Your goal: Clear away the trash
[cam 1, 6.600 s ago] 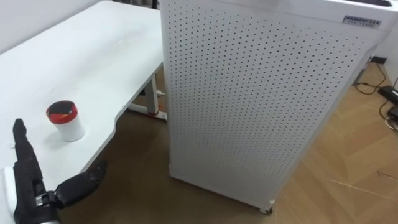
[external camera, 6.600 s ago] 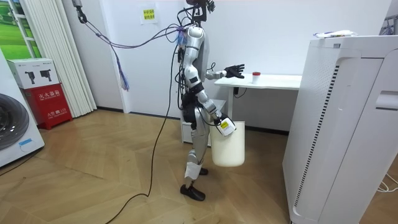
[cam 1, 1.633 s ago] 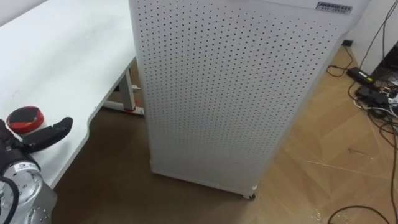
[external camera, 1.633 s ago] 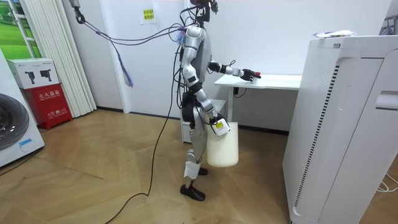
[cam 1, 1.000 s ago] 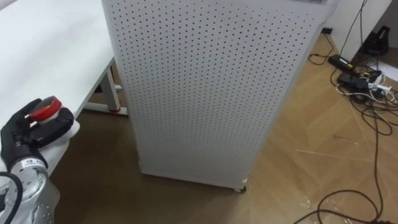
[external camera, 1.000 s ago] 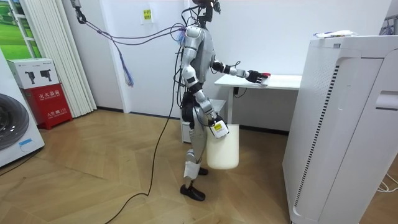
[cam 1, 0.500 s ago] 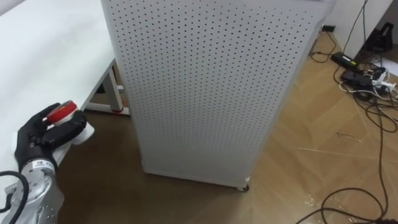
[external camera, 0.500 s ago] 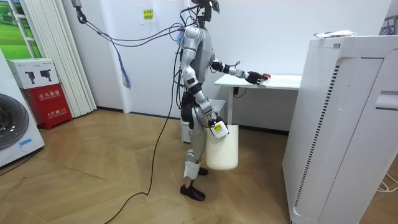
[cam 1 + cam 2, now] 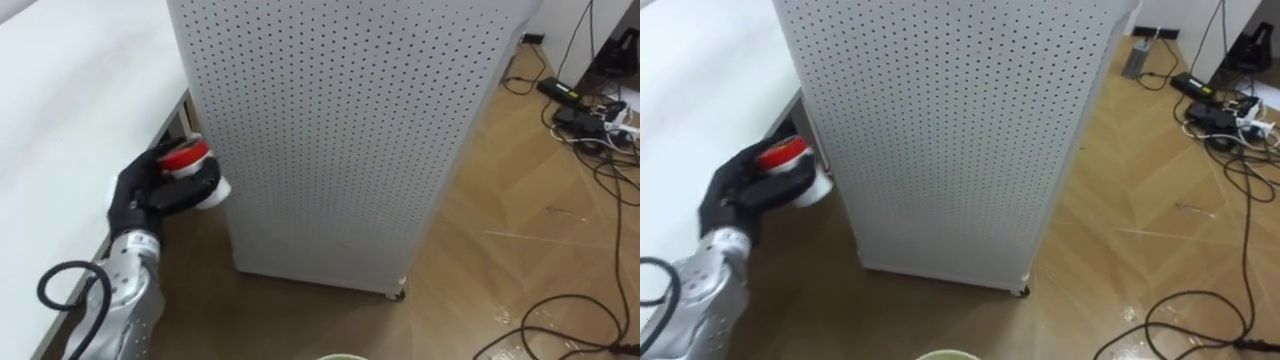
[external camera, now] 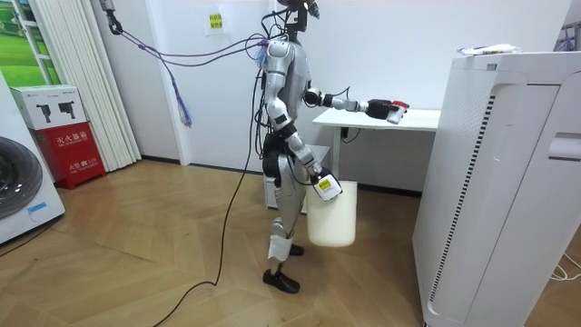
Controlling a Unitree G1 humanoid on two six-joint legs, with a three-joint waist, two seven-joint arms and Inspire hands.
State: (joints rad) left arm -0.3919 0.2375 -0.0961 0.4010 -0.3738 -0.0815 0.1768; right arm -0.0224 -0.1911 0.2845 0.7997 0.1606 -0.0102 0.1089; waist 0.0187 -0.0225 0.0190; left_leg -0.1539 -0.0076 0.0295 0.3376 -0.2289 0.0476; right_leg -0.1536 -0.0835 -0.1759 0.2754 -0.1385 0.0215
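Note:
A white paper cup with a red lid (image 9: 192, 165) is in my left hand (image 9: 155, 198), whose dark fingers curl round it. The hand holds the cup tilted in the air just past the white table's edge (image 9: 120, 150), close to the perforated white cabinet (image 9: 340, 120). The right eye view shows the same cup (image 9: 786, 156) and left hand (image 9: 740, 198). In the room view the left hand (image 10: 378, 107) reaches out with the cup (image 10: 396, 112) above the table. My right hand (image 10: 320, 180) hangs low at my side, with a white bin (image 10: 332, 218) hanging from it.
I stand facing the tall white cabinet (image 10: 508, 182), with the white table ahead on my left. The bin's rim (image 9: 340, 356) peeks in at the bottom edge. Dark cables and a power strip (image 9: 585, 115) lie on the wooden floor at the right.
My left hand closed round the cup on the table, lifted it and carried it right, past the table's edge toward the cabinet. The bin swung slightly at my side.

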